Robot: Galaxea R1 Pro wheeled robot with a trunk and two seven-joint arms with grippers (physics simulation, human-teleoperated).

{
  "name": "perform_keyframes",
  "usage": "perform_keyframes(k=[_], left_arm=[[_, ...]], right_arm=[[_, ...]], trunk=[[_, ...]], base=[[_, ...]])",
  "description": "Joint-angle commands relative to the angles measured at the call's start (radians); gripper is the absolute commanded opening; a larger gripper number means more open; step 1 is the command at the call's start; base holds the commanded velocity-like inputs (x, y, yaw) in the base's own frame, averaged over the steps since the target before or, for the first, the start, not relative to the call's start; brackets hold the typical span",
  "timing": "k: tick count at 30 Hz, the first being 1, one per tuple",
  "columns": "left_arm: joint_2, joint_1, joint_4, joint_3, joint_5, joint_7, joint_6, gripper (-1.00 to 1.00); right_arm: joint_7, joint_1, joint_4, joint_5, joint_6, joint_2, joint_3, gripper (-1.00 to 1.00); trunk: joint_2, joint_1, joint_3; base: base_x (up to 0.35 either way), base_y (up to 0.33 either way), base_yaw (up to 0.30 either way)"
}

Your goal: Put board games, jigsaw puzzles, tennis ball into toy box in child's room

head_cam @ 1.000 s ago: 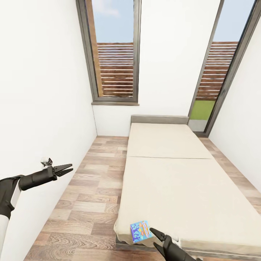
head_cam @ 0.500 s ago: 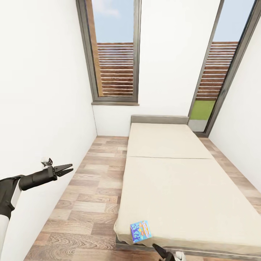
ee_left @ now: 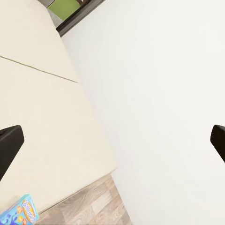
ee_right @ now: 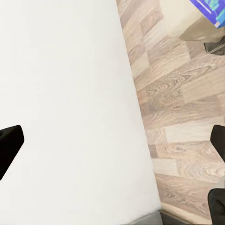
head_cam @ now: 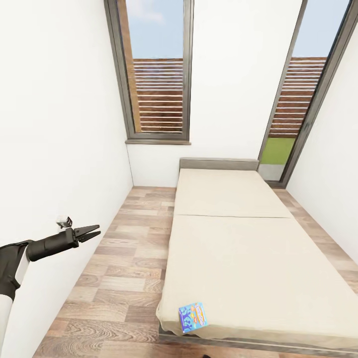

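Observation:
One light blue board game [head_cam: 193, 316] lies flat on the near left corner of the cream bed [head_cam: 238, 258]; it also appears in the left wrist view [ee_left: 18, 213] and the right wrist view [ee_right: 211, 9]. My left gripper [head_cam: 97, 230] hangs open over the floor by the left wall, well left of the bed and holding nothing. In the left wrist view its fingertips [ee_left: 9, 145] stand far apart. My right gripper [ee_right: 112, 145] is open too, empty, over the wood floor beside the wall. The table, toy box, jigsaw puzzles and tennis ball are out of view.
A white wall [head_cam: 54, 149] runs close along the left. A strip of wood-plank floor [head_cam: 124, 278] lies between it and the bed. A tall window [head_cam: 156, 74] and a glass door [head_cam: 293, 99] stand at the far end.
My right gripper, which was just beside the board game at the bed's near corner, has dropped back out of the head view. The left arm and the board game have not moved.

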Motion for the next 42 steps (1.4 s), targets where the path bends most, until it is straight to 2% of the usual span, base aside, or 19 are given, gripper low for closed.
perform_keyframes(k=[1,5,12,16,20,26,42], left_arm=[[0.000,-0.001,0.000,0.000,-0.001,-0.004,0.011,1.00],[-0.001,-0.001,0.000,0.000,-0.001,-0.003,0.011,1.00],[-0.001,-0.001,0.000,0.000,-0.002,-0.003,0.011,1.00],[-0.001,-0.001,0.000,-0.001,-0.003,-0.003,0.011,1.00],[-0.008,-0.001,0.000,-0.002,-0.005,-0.002,0.010,1.00],[-0.011,-0.001,0.000,-0.001,-0.006,-0.003,0.011,1.00],[-0.007,-0.001,0.000,0.003,0.000,-0.008,0.017,1.00]], right_arm=[[0.041,-0.001,0.002,-0.006,-0.023,0.000,-0.001,1.00],[0.113,-0.001,0.005,-0.005,-0.076,0.000,-0.003,1.00],[0.147,-0.016,0.006,-0.007,-0.096,-0.002,-0.010,1.00],[0.169,-0.058,0.007,-0.020,-0.095,-0.021,-0.020,1.00],[0.224,-0.074,0.034,-0.040,-0.095,-0.047,-0.059,1.00],[0.303,-0.077,0.065,-0.055,-0.097,-0.055,-0.100,1.00],[0.312,-0.085,0.063,-0.054,-0.102,-0.043,-0.111,1.00]], trunk=[[-0.001,0.000,-0.002],[-0.001,0.000,-0.002],[-0.001,0.000,-0.002],[-0.001,0.000,-0.002],[-0.001,0.000,-0.002],[-0.001,0.000,-0.002],[-0.001,0.000,-0.002]], base=[[0.000,0.000,0.000],[0.000,0.000,0.000],[0.000,0.000,0.000],[0.000,0.000,0.000],[0.000,0.000,0.000],[0.000,0.000,0.000],[0.000,0.000,0.000]])
